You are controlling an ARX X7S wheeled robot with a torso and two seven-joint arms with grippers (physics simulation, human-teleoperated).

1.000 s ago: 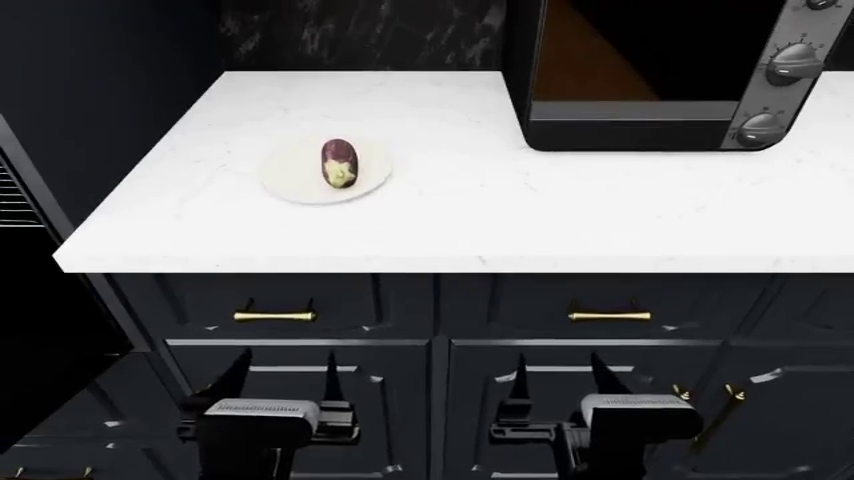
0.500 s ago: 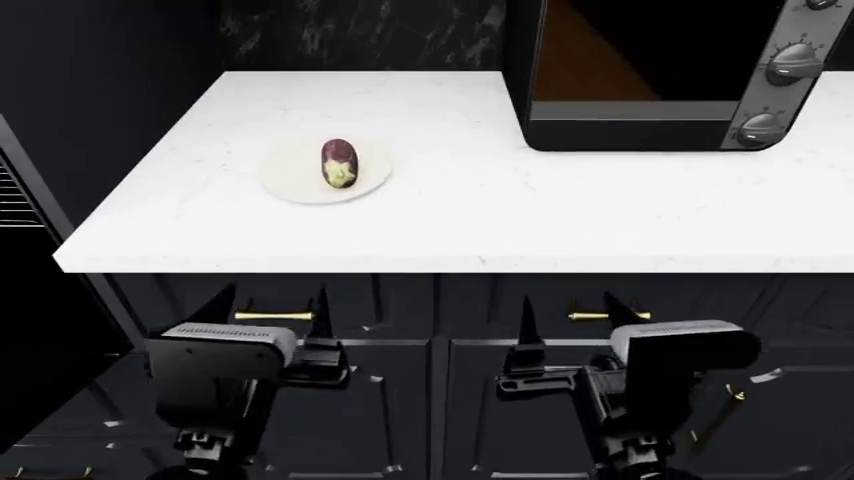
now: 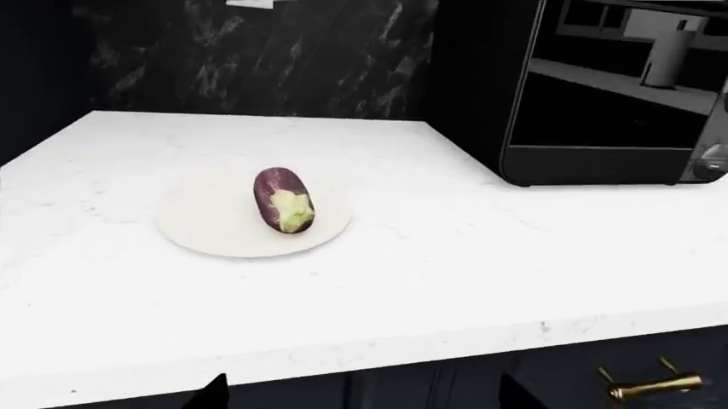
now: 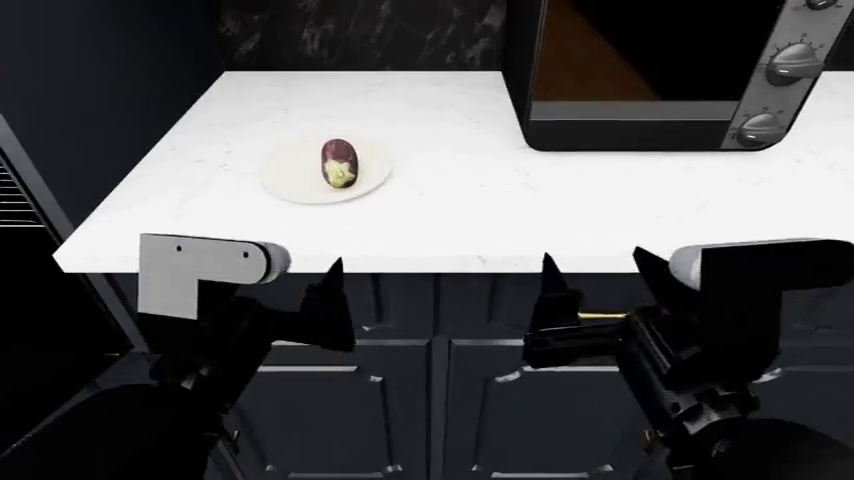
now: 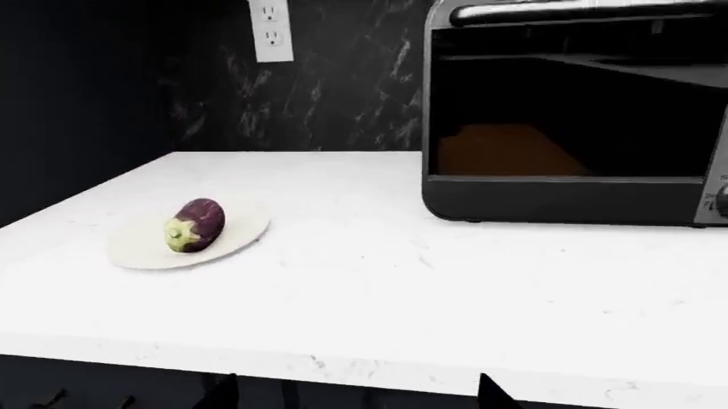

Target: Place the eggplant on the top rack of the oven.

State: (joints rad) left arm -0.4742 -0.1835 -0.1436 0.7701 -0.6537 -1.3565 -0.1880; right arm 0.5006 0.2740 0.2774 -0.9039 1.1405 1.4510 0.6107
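The eggplant [image 4: 339,163] lies on a round white plate [image 4: 296,182] on the white countertop, stem cap toward me. It also shows in the left wrist view [image 3: 283,199] and the right wrist view [image 5: 196,225]. My left gripper [image 4: 280,288] and right gripper [image 4: 594,272] are both open and empty. They are raised in front of the cabinet, just below the counter's front edge and well short of the eggplant. At the left edge, thin wire lines [image 4: 14,195] show in the dark oven; I cannot tell which rack they are.
A black countertop box with round knobs [image 4: 667,75] stands at the back right of the counter [image 4: 534,210]. Dark cabinet doors with brass handles [image 3: 643,388] are under the counter. A wall socket [image 5: 271,30] is on the dark marble backsplash.
Both arms have risen from low in front of the cabinet doors to just under the counter's edge. The eggplant and plate have not moved.
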